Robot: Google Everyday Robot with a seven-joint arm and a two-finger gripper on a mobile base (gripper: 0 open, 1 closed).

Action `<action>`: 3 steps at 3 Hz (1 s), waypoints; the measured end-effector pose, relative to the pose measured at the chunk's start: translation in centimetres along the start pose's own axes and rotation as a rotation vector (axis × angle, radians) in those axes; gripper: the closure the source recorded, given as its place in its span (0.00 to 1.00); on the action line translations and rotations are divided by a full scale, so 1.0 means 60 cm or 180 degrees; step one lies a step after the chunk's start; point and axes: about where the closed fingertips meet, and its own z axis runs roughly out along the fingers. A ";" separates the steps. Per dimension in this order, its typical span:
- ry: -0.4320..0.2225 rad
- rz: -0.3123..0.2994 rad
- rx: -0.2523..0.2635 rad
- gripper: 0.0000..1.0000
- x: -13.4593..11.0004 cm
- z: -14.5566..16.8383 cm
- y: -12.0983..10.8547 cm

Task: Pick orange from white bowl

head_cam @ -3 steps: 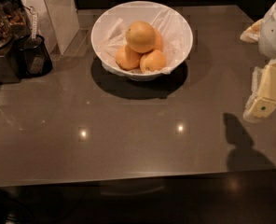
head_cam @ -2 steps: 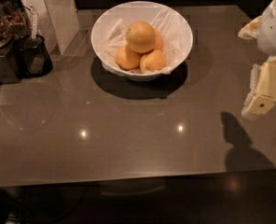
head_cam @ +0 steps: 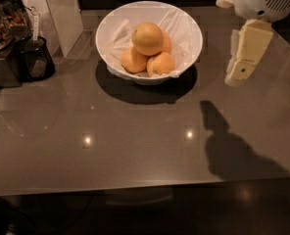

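Note:
The orange is the largest, pale yellowish fruit and sits on top of the pile in the white bowl. The bowl stands at the back middle of the grey table and has a crinkled white liner. Smaller, deeper-orange fruits lie under and around the orange. My gripper hangs from the white arm at the upper right. It is right of the bowl, apart from it, above the table, and holds nothing.
A dark cup holding utensils and a dark appliance stand at the back left. A pale upright box is behind them. The gripper's shadow falls on the grey table, whose front edge runs near the bottom.
My gripper has moved left and farther back, closer to the bowl's right side. The bowl and the fruits have not moved.

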 end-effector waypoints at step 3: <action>-0.0299 -0.0101 0.0017 0.00 -0.032 0.031 -0.095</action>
